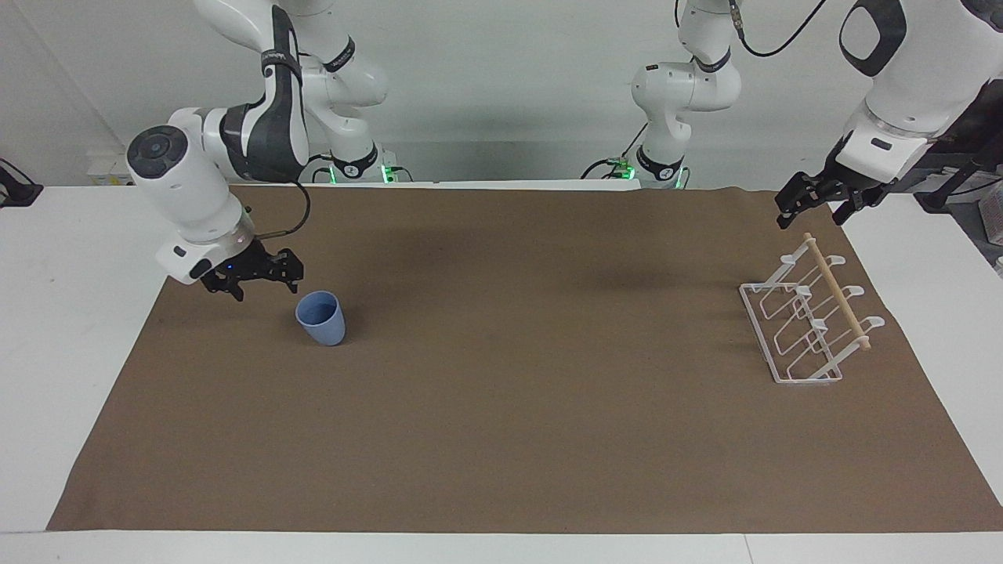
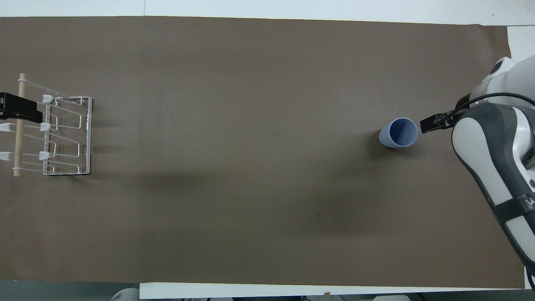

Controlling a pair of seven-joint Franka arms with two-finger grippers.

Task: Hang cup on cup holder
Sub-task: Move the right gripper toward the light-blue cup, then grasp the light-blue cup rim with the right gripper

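Observation:
A light-blue cup [image 1: 320, 317] [image 2: 399, 133] stands upright, mouth up, on the brown cloth toward the right arm's end of the table. My right gripper [image 1: 266, 291] hangs over the cloth near the cup, higher than its rim, open and holding nothing. A clear gap separates it from the cup. In the overhead view only one of its fingers [image 2: 434, 124] shows by the cup's rim. The white wire cup holder [image 1: 793, 327] [image 2: 67, 134] with its wooden dowel sits at the left arm's end. My left gripper [image 1: 811, 221] waits open high above the holder.
A brown cloth [image 1: 517, 407] covers most of the white table [image 1: 70, 266]. The right arm's forearm [image 2: 497, 167] hangs over the cloth's edge at its own end. Both arm bases stand at the robots' edge of the table.

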